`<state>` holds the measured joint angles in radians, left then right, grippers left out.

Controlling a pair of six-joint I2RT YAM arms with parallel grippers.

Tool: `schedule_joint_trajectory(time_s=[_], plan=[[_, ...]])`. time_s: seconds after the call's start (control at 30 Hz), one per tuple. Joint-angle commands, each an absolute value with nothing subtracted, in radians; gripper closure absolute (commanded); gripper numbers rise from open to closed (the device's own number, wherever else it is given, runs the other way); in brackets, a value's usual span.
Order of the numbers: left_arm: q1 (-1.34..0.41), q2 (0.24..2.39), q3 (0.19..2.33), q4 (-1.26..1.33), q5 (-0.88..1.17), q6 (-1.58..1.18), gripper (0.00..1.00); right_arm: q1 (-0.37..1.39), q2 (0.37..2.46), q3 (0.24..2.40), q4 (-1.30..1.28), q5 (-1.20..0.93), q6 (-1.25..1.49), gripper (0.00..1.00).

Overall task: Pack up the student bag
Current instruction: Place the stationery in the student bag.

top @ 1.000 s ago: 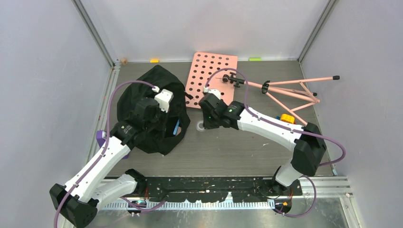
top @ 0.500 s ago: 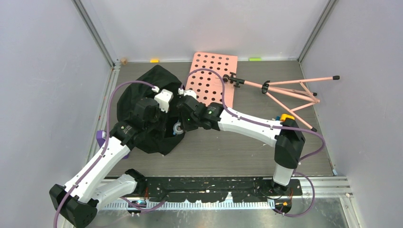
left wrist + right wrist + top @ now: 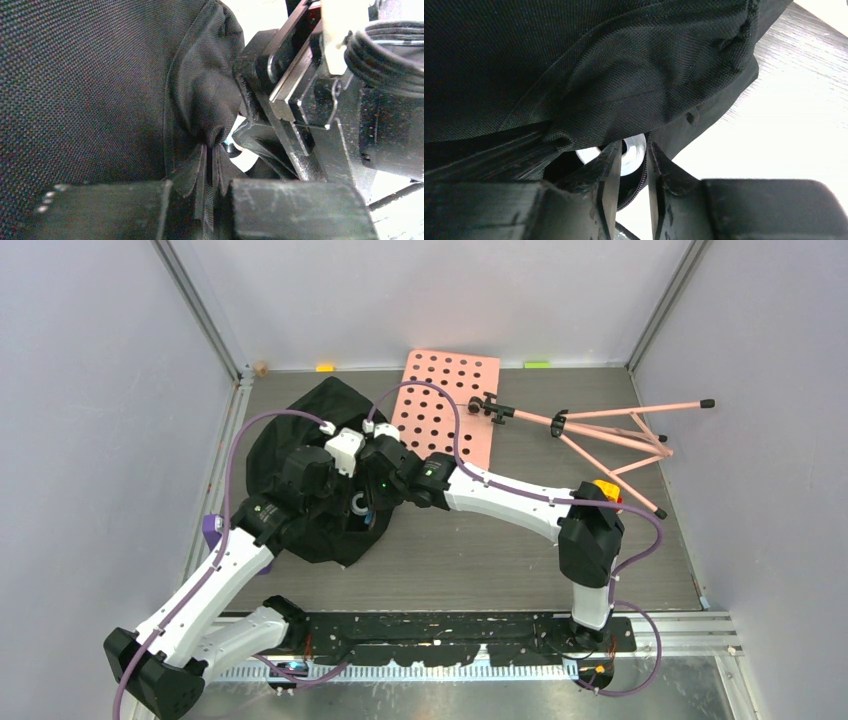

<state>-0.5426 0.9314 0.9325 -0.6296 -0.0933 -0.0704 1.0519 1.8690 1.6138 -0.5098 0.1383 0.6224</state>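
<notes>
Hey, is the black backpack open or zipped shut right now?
Open. The left gripper pinches the rim of the student bag, lifting its mouth apart, and a white roll shows inside the opening.

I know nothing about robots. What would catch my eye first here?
A big black student bag slumps on the left of the table with both arms bent over it. The left gripper pinches its fabric, and the right gripper noses at its opening near a small white ring. Behind, a pink board full of holes and a pink stand lie flat.
</notes>
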Motion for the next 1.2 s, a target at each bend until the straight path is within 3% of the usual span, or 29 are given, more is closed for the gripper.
schedule_joint_trajectory(time_s=[0.0, 0.17, 0.47, 0.63, 0.77, 1.03, 1.17], plan=[[-0.541, 0.911, 0.94, -0.604, -0.087, -0.071, 1.0, 1.058, 1.863, 1.651, -0.459, 0.137, 0.596, 0.65], [-0.541, 0.913, 0.94, -0.603, -0.093, -0.07, 1.0, 1.058, 1.833, 1.622, -0.431, 0.142, 0.579, 0.51], [-0.541, 0.916, 0.937, -0.597, -0.072, -0.064, 1.0, 1.043, 1.625, 1.434, -0.389, 0.192, 0.483, 0.39], [-0.541, 0.897, 0.927, -0.572, 0.032, -0.052, 1.0, 0.949, 1.524, 1.276, -0.326, 0.143, 0.442, 0.37], [-0.541, 0.882, 0.922, -0.558, 0.11, -0.04, 1.0, 0.887, 1.476, 1.13, -0.133, 0.034, 0.337, 0.37], [-0.541, 0.821, 0.894, -0.509, 0.233, -0.023, 0.62, 0.857, 1.506, 1.031, 0.197, -0.155, 0.213, 0.38], [-0.541, 0.785, 0.88, -0.49, 0.24, -0.021, 0.51, 0.838, 1.58, 1.051, 0.245, -0.208, 0.245, 0.44]])
